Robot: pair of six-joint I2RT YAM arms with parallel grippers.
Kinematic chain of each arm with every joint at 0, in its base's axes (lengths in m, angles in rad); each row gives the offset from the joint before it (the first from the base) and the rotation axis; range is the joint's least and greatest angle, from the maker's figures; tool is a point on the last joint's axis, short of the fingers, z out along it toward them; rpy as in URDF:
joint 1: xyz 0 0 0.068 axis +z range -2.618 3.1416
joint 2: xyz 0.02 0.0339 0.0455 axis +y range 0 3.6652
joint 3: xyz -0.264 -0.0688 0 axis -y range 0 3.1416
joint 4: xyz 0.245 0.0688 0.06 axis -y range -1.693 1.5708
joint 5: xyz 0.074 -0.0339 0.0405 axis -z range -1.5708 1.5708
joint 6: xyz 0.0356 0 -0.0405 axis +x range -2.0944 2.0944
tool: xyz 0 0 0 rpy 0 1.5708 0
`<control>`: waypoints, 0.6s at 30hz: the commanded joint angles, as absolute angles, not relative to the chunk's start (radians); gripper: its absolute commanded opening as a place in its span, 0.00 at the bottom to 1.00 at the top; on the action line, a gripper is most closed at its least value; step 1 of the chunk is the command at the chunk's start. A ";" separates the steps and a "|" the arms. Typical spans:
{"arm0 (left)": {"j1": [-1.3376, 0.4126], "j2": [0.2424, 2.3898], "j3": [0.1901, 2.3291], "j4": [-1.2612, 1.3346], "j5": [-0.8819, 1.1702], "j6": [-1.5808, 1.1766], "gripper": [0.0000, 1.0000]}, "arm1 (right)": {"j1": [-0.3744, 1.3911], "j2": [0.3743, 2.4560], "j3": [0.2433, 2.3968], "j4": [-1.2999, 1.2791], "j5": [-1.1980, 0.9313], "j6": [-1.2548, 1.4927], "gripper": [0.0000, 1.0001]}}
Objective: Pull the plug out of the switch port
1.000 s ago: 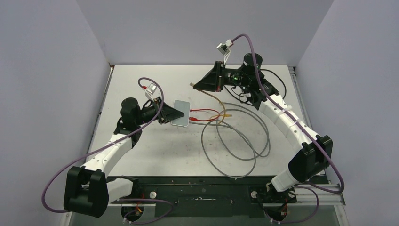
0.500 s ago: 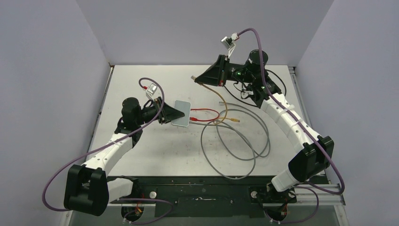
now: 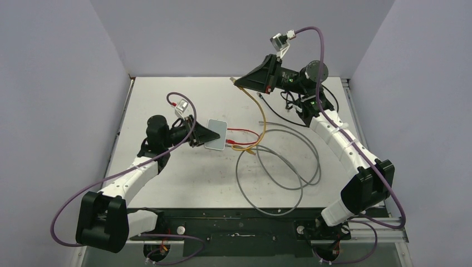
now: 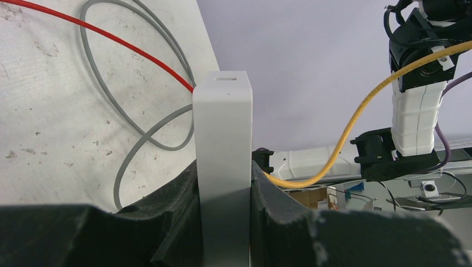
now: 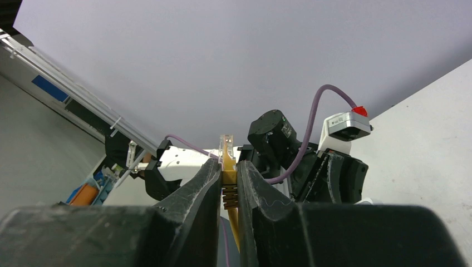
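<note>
The small pale grey-white box (image 3: 216,133) lies left of the table's centre, and my left gripper (image 3: 204,135) is shut on its left end. In the left wrist view the box (image 4: 222,117) stands edge-on between the fingers (image 4: 178,194) of the left gripper (image 4: 222,169), with a small slot on its far edge. Which socket is the switch port cannot be told. My right gripper (image 3: 238,84) is raised over the table's back, apart from the box, and shut on a yellow plug (image 3: 234,80). The right wrist view shows that plug (image 5: 226,146) pinched in the right gripper (image 5: 227,164), its clear tip sticking out.
The yellow cable (image 3: 260,119) hangs from the plug down to the table beside the box. A red cable (image 3: 245,133) loops off the box's right edge. Grey cable loops (image 3: 278,172) lie centre-right and a black cable (image 3: 278,114) by the right arm. Walls enclose the table.
My right gripper has risen and moved back and right with the yellow plug, farther from the box. The yellow cable's slack has been dragged left toward the box. The left gripper has barely moved.
</note>
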State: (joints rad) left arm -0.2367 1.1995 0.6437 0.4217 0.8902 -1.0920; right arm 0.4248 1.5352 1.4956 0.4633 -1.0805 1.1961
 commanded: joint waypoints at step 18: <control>-0.259 1.208 0.671 0.475 0.879 -1.075 0.00 | 0.383 1.512 1.551 0.560 -1.018 1.227 0.05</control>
